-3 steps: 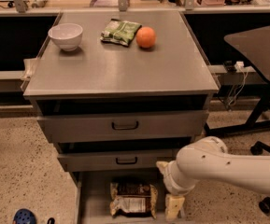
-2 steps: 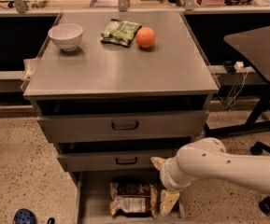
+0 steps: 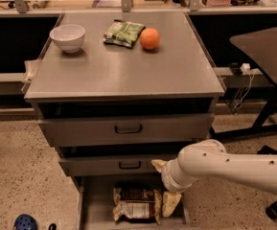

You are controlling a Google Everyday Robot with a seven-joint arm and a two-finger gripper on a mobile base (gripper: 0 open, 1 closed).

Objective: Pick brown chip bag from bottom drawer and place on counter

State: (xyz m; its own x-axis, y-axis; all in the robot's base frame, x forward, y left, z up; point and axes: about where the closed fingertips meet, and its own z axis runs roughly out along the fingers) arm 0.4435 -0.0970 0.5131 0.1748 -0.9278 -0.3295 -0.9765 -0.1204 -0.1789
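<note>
The brown chip bag (image 3: 136, 203) lies flat in the open bottom drawer (image 3: 80, 206), its dark brown part toward the cabinet and its pale printed part toward the front. My gripper (image 3: 164, 184) hangs on the white arm just right of the bag, over the drawer's right side. It is open, with one cream finger (image 3: 158, 165) up by the middle drawer's front and the other (image 3: 170, 203) down beside the bag's right edge. It holds nothing. The counter (image 3: 123, 73) is the grey top of the cabinet.
On the counter's far part stand a white bowl (image 3: 67, 36), a green snack bag (image 3: 123, 32) and an orange (image 3: 149, 38). Two handled drawers (image 3: 127, 128) are partly pulled out above the bottom drawer. A dark side table (image 3: 267, 47) stands to the right. A blue object (image 3: 25, 222) lies on the floor at left.
My arm has shifted a little left toward the bag. The upper finger has moved slightly left, and both spread fingers still show beside the bag. The bag has not moved.
</note>
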